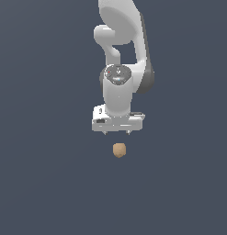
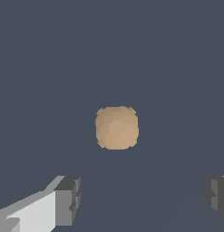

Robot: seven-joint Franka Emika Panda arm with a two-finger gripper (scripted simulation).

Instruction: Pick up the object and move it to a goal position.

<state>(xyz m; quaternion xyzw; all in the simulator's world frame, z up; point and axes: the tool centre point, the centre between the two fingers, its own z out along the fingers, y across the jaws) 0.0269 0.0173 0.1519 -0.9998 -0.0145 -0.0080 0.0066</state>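
The object (image 1: 119, 150) is a small tan-orange rounded lump on the dark grey floor. In the exterior view it lies just below the white gripper (image 1: 118, 133), apart from it. The wrist view shows the object (image 2: 116, 128) centred, with the two grey fingertips (image 2: 68, 200) spread wide on either side of the gripper (image 2: 143, 199) midline. The gripper is open and holds nothing. The object is much narrower than the gap between the fingers.
The white arm (image 1: 122, 55) rises behind the gripper toward the top of the exterior view. A plain dark grey surface (image 1: 46, 174) lies all around the object.
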